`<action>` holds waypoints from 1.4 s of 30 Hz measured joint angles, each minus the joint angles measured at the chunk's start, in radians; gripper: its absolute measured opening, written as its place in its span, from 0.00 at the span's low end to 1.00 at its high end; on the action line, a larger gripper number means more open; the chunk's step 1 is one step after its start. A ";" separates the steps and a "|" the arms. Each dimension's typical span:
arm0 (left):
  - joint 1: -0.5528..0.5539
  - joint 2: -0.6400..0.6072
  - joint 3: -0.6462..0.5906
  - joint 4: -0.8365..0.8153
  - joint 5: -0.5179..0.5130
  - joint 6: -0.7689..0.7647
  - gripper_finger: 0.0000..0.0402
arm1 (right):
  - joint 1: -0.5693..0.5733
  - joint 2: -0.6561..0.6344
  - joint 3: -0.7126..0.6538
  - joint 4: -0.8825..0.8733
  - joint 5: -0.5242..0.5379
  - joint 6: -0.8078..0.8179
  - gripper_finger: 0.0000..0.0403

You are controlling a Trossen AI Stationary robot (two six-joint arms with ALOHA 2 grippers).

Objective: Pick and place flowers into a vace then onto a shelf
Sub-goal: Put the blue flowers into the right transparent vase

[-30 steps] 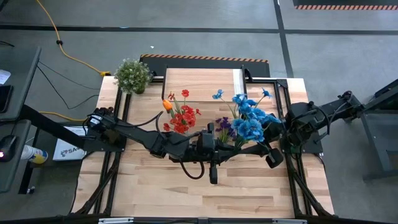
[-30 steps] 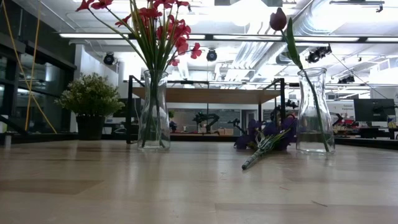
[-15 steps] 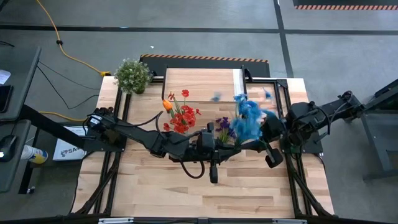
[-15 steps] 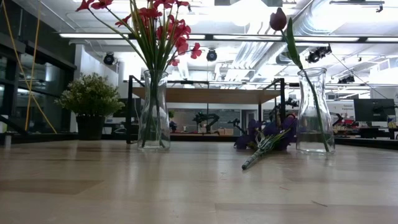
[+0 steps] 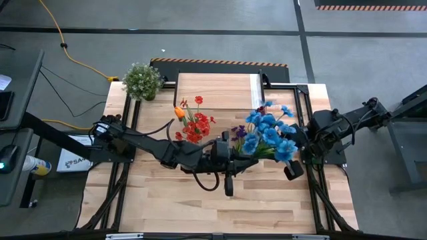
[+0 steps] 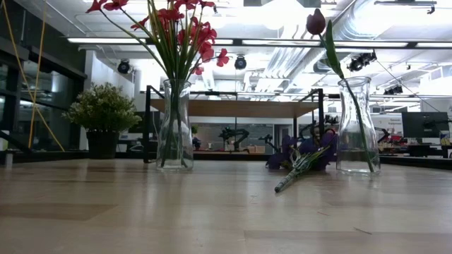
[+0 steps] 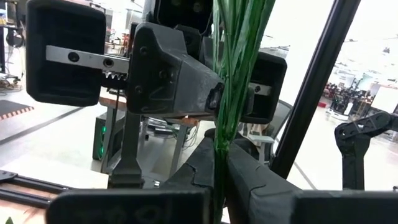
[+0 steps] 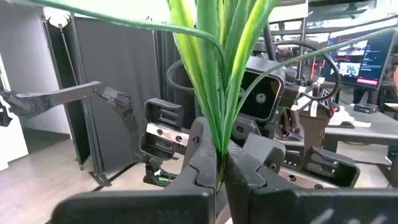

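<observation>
A bunch of blue flowers (image 5: 267, 133) with green stems is held high above the table between both arms. My left gripper (image 5: 241, 157) comes from the table's left and my right gripper (image 5: 264, 155) from the right; the right is shut on the stems and the left is starting to open. In the low view a glass vase (image 6: 174, 125) holds red flowers (image 6: 185, 28). A second vase (image 6: 355, 127) holds a dark red rosebud (image 6: 316, 22). A purple bunch (image 6: 300, 159) lies on the table between the vases. The shelf (image 5: 220, 90) stands at the far edge. My left gripper has the bundled green stems (image 7: 219, 163) between its two fingers, coming in level from the table's left and lying across them. The stems stand upright, clear of the table. My right gripper pinches the same stems (image 8: 219, 155) between its two fingers, level from the table's right and across the stems, just below where the leaves (image 8: 214, 68) fan out. The bunch stands upright, blooms on top.
A bushy potted plant (image 5: 141, 80) stands at the far left corner. Black frame rails (image 5: 130, 167) run along both table sides. Bare wood (image 5: 200, 207) lies across the near half of the table.
The blue blooms have shaken and swung: they were spread toward the far edge, blurred midway, and now sit bunched more toward the near right. Both arms have kept their place, and the vases and the purple bunch have not moved.
</observation>
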 joint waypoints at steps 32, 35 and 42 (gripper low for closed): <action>-0.001 0.002 -0.001 -0.016 0.100 -0.084 0.48 | 0.030 -0.311 0.000 -0.377 0.349 -0.048 0.00; -0.001 0.002 -0.001 -0.040 0.128 -0.128 0.48 | 0.048 -0.330 0.000 -0.423 0.384 -0.043 0.00; -0.009 0.002 -0.001 -0.147 0.172 -0.259 0.49 | 0.077 -0.349 0.000 -0.553 0.463 0.008 0.00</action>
